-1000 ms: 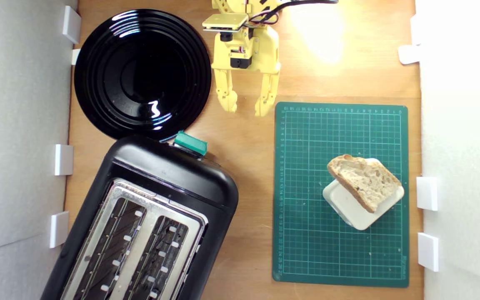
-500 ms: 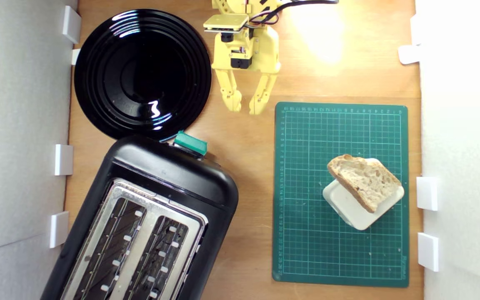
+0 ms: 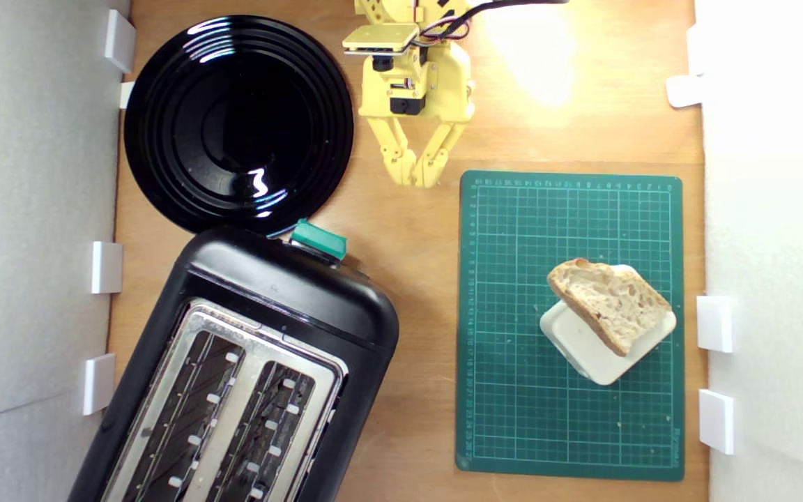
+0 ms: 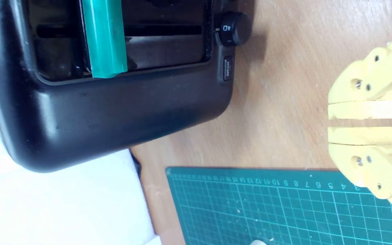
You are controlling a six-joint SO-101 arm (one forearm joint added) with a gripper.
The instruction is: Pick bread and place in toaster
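Note:
The bread (image 3: pixel 614 307), a pale slice with a brown crust, lies tilted on a cream rounded-square block (image 3: pixel 583 352) on the green cutting mat (image 3: pixel 513 279). A black toaster (image 3: pixel 283 293) with a metal two-slot top and a green lever (image 3: pixel 318 239) fills the exterior view's lower left. My yellow gripper (image 3: pixel 415 178) hangs at the top centre over bare wood, far from the bread, shut with nothing in it. In the wrist view the fingertips (image 4: pixel 362 109) nearly touch, with the toaster's front (image 4: pixel 114 112) and lever (image 4: pixel 104 37) beyond. The wrist view does not show the bread.
A glossy round black plate (image 3: pixel 238 122) sits at the exterior view's upper left, touching the toaster's end. White foam walls with small white blocks (image 3: pixel 714 323) border both sides. Bare wood (image 3: pixel 415 265) runs between toaster and mat. A black dial (image 4: pixel 233 29) sits on the toaster's front.
The gripper's fingers have closed step by step from wide apart to nearly touching. The wrist has shifted slightly toward the exterior view's right. Bread and toaster have not moved.

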